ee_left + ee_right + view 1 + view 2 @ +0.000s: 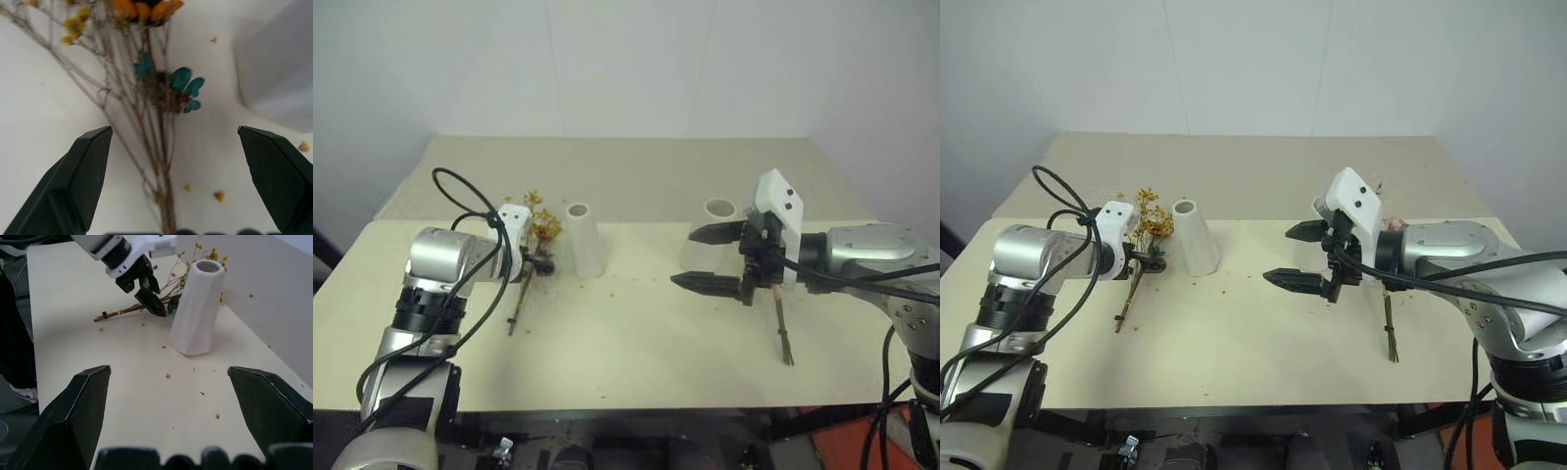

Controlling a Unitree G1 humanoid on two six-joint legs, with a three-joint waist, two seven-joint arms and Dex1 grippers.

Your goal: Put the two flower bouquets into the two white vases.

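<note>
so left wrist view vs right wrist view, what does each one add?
Left wrist view alone: the orange bloom on the yellow dried bouquet, and the open left gripper straddling the brown stems without touching them.

Right wrist view alone: the slim white vase's open mouth, the stem ends, and the right gripper open above the table.

Both: that bouquet, the slim white vase, and scattered yellow crumbs.

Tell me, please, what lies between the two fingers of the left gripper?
In the left wrist view, the thin brown stems of the yellow bouquet run through the gap of the open left gripper, with bare tabletop and a few yellow crumbs around them.
</note>
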